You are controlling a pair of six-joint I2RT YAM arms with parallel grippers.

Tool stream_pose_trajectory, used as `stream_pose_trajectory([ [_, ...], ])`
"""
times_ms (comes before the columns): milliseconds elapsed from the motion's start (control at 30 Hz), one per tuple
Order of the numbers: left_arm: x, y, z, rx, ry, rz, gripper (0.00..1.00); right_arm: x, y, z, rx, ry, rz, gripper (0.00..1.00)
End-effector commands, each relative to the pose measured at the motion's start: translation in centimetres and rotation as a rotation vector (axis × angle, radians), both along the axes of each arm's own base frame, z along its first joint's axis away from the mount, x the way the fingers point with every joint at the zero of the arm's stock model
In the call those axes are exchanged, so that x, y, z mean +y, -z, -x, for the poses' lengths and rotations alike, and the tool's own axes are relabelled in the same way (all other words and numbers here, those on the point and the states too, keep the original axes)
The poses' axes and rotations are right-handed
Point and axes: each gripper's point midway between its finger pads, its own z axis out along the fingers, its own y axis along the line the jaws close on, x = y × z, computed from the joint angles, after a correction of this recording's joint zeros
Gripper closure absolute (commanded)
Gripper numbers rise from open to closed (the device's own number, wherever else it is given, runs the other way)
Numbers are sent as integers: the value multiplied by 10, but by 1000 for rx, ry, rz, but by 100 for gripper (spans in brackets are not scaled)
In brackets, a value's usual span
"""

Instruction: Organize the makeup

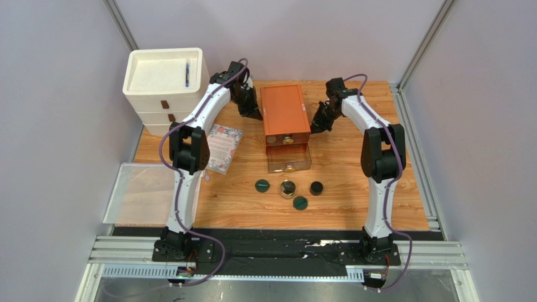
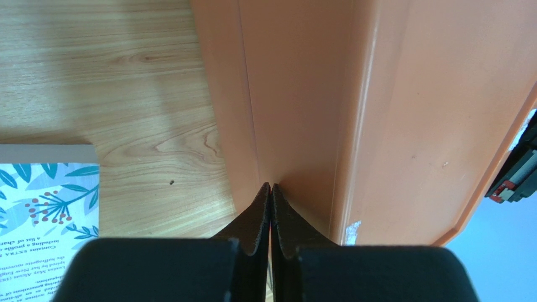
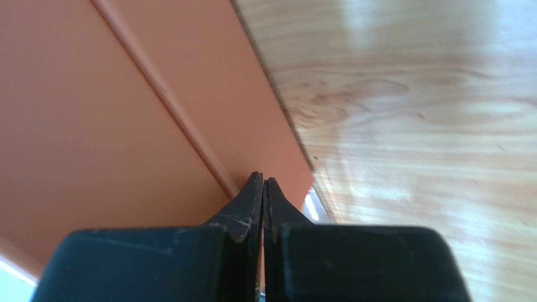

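Observation:
Loose makeup lies on the wood near the front: a dark green compact (image 1: 262, 185), a second green compact (image 1: 300, 202), a gold-rimmed compact (image 1: 288, 189) and a black round jar (image 1: 316, 187). Behind them stands the orange-brown drawer box (image 1: 285, 114), its lower clear drawer (image 1: 288, 157) pulled out. My left gripper (image 1: 256, 114) is shut, tips against the box's left side (image 2: 296, 113). My right gripper (image 1: 314, 127) is shut too, tips against the box's right side (image 3: 126, 113). Neither holds anything.
A floral-covered notebook (image 1: 222, 148) lies left of the box, beside my left arm. A white stacked drawer unit (image 1: 165, 88) with a blue pen (image 1: 187, 73) on top stands at the back left. A clear tray (image 1: 151, 192) hangs off the table's left edge.

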Motion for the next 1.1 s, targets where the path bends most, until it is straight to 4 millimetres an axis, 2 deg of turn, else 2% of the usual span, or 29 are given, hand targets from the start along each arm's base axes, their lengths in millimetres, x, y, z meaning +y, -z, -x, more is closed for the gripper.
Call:
stream_pose_trajectory([
  [0,-12,-48,-6,-117,0,51,100,-24,-42,2,-118,31,94,100],
  [33,-7,-64,-5,-149,-16,50,100,-28,-43,6,-121,27,113,100],
  [100,14,-73,-11,-166,-80,20,100,-39,-57,14,-158,0,169,100],
  [167,26,-96,-13,-211,-116,16,100,-47,-69,25,-188,-40,201,98],
  [200,31,-105,-15,-234,-123,22,100,-47,-71,33,-187,-63,204,94],
  [233,31,-124,-15,-282,-110,40,100,-48,-74,39,-192,-81,205,89],
  [267,29,-132,-15,-302,-99,54,100,-47,-77,52,-203,-128,206,72],
  [333,20,-150,-12,-336,-61,110,100,-47,-84,69,-216,-173,214,62],
  [367,16,-154,-11,-342,-47,126,100,-43,-76,82,-194,-208,214,54],
  [400,12,-156,-9,-343,-34,139,100,-43,-73,91,-191,-250,222,50],
  [467,0,-156,-6,-343,8,168,100,-32,-70,109,-184,-322,210,44],
  [500,-9,-151,-3,-330,28,173,100,-32,-57,124,-145,-362,215,42],
  [567,-24,-144,3,-306,72,200,100,-21,-49,142,-117,-423,196,36],
  [600,-30,-137,5,-292,86,201,100,-20,-39,153,-88,-451,202,36],
  [633,-41,-132,11,-280,109,202,100,-20,-36,159,-79,-467,216,35],
  [733,-56,-120,19,-252,131,197,100,-13,-26,179,-47,-532,250,34],
  [900,-65,-93,23,-142,127,232,100,-10,1,201,27,-579,303,33],
  [1067,-71,-73,29,-84,131,227,100,-19,27,223,111,-598,373,33],
])
